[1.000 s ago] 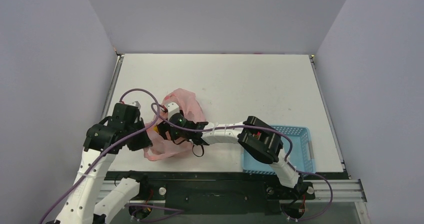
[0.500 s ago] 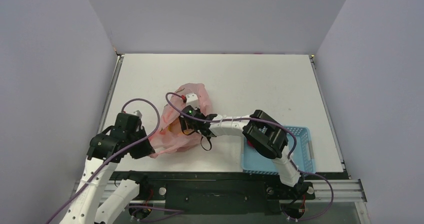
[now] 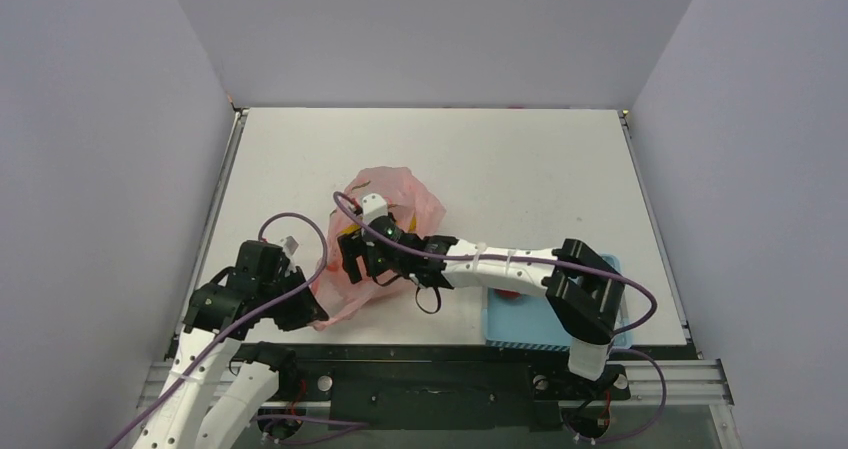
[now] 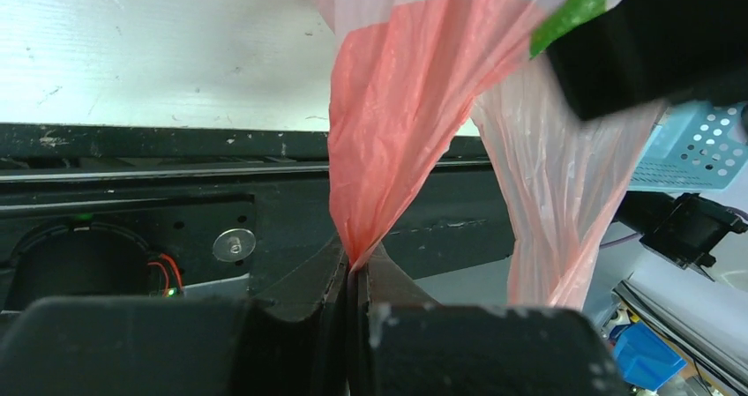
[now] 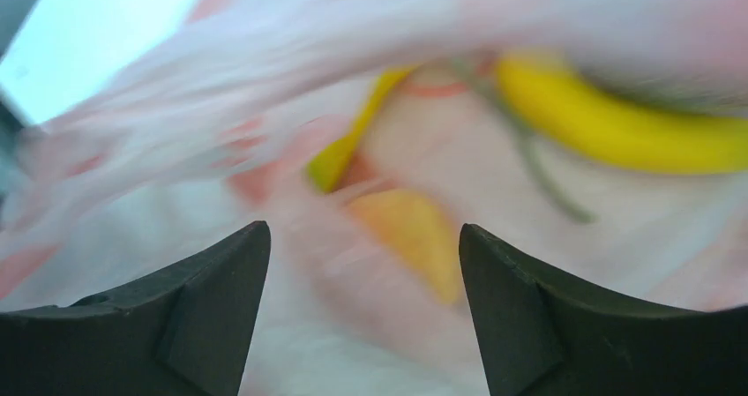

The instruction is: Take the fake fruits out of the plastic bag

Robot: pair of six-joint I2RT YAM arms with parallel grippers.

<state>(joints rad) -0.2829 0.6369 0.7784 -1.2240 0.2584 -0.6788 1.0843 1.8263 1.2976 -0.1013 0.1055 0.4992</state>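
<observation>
From the top camera I see the plastic bag (image 3: 402, 186) heaped on the desk (image 3: 520, 159), left of centre and near the front edge. Its mouth end is drawn down toward my left pincer (image 3: 312, 314). A second ago the bag lay flatter and further left. It now bulges further right and toward the back. The left pincer has pulled back toward the near edge, stretching the film. The right pincer (image 3: 352, 261) is buried in the bag's opening. The right arm now lies low and straight across the front, with its elbow over the blue basket (image 3: 500, 324). Earlier that elbow stood folded further left, and more of the basket showed.

On the left wrist camera, the left pincer (image 4: 353, 268) is pinched together on a gathered fold of the plastic bag (image 4: 388, 131). The pink film rises from the tips in a taut fan. Behind it are the desk (image 4: 159, 52), the black front rail and a corner of the blue basket (image 4: 697, 145).

The right wrist camera is blurred. The right pincer (image 5: 363, 233) has its fingers (image 5: 212, 308) spread apart with nothing between them, and it points into the plastic bag (image 5: 176, 105). Inside, a banana (image 5: 617, 123) lies at the upper right, and a thinner yellow strip (image 5: 353, 145) sits left of it. An orange-yellow fruit (image 5: 415, 233) lies just ahead of the gap, and I cannot tell which fruit it is.
</observation>
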